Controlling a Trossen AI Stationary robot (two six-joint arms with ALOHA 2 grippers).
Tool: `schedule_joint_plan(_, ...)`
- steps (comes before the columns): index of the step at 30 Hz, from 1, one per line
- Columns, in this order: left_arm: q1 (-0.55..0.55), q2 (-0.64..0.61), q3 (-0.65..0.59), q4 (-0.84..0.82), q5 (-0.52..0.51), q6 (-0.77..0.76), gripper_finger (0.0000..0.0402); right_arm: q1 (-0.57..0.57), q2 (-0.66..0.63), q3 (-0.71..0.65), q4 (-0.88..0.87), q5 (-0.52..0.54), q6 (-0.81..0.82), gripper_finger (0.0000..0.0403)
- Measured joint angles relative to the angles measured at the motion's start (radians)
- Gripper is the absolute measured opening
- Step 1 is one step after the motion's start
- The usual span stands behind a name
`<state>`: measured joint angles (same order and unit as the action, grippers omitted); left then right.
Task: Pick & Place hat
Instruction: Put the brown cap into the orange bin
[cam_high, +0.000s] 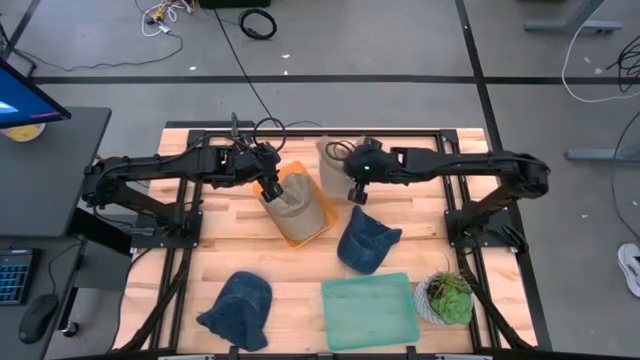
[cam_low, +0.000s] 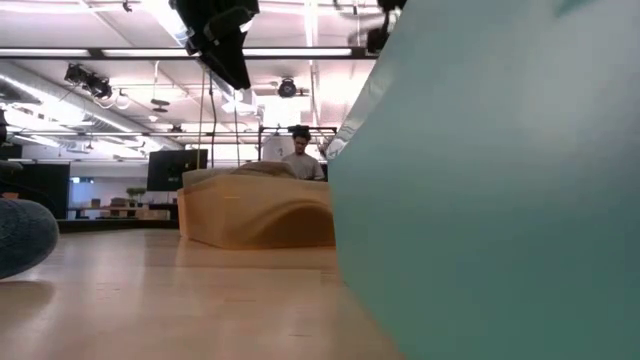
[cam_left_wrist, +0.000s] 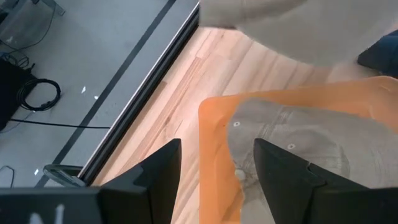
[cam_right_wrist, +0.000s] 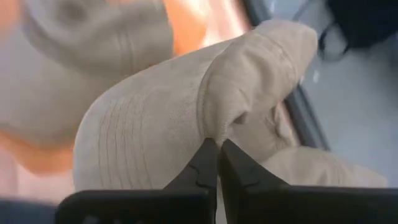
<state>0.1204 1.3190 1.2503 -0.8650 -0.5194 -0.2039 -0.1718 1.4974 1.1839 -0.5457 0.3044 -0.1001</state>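
A beige hat (cam_high: 332, 165) is at the far right corner of an orange tray (cam_high: 320, 226), and my right gripper (cam_high: 355, 192) is shut on it. In the right wrist view the hat (cam_right_wrist: 155, 137) fills the picture ahead of the gripper (cam_right_wrist: 217, 144). A second beige hat (cam_high: 292, 205) lies inside the tray. My left gripper (cam_high: 270, 187) hovers open over the tray's far left corner. Its fingers (cam_left_wrist: 217, 144) stand either side of the tray wall (cam_left_wrist: 214, 143). Two blue hats (cam_high: 368, 240) (cam_high: 238, 310) lie flat on the table. My right gripper pinches a raised fold of the beige hat's cloth (cam_right_wrist: 231, 119) between its two fingertips. The rest of the hat bulges out beyond the fingers, with the orange tray showing past it. How many layers are in the fold I cannot tell.
A green tray (cam_high: 368, 310) sits at the near edge and fills the right half of the low view (cam_low: 480, 200). A potted plant (cam_high: 445, 298) stands to its right. A person sits in the room behind the table (cam_low: 300, 150). Bare wood lies between the blue hats.
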Motion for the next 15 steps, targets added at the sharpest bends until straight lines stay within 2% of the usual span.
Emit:
schedule_joint_plan(5, 0.0, -0.009, 0.0, 0.011, -0.012, 0.006, 0.0206, 0.07, -0.015, 0.0, 0.165, 0.002, -0.088, 0.0002)
schedule_joint_plan(10, 0.0, -0.053, 0.001, 0.039, -0.024, 0.016, 0.0206, 0.124, 0.039, 0.0, 0.303, -0.012, -0.121, 0.0001)
schedule_joint_plan(15, 0.0, -0.128, 0.001, 0.066, -0.022, 0.017, 0.0206, 0.162, 0.144, 0.001, 0.489, -0.131, -0.208, 0.0001)
